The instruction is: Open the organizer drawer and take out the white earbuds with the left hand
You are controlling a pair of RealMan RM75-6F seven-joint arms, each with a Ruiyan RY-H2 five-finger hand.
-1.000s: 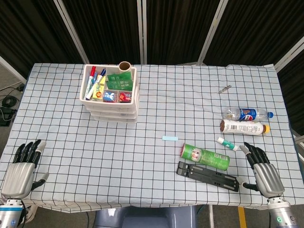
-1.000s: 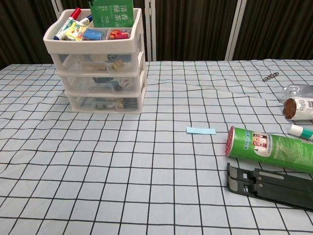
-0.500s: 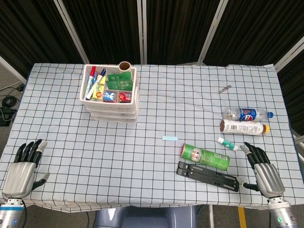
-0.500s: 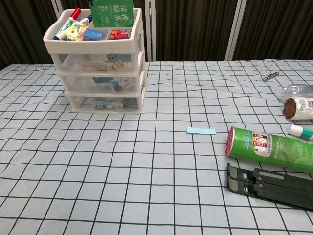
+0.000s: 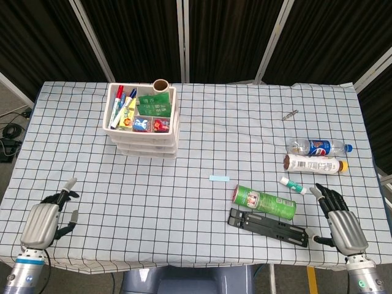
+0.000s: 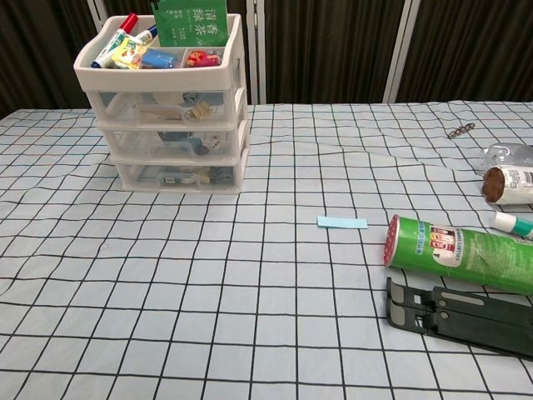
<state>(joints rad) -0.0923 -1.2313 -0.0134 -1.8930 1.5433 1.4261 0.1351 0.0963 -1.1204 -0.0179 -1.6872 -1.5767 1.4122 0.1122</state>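
The white organizer [image 5: 143, 125] [image 6: 166, 108] stands at the back left of the checked table, with an open top tray of markers and packets and three clear drawers, all pushed in. The drawers show small items through their fronts; I cannot pick out the white earbuds. My left hand [image 5: 47, 216] hovers at the table's near left corner, empty, fingers apart, far from the organizer. My right hand [image 5: 339, 222] hovers at the near right corner, empty, fingers spread. Neither hand shows in the chest view.
A green can [image 5: 264, 202] [image 6: 458, 254] lies on its side right of centre, with a black folding stand [image 5: 268, 226] [image 6: 458, 315] in front of it. A blue slip [image 5: 218, 178], a small tube [image 5: 293, 185], two bottles [image 5: 315, 155] and a metal clip [image 5: 290, 114] lie to the right.
My left hand has shifted right and turned, its fingers now pointing more to the right. The right hand and the organizer have not moved.
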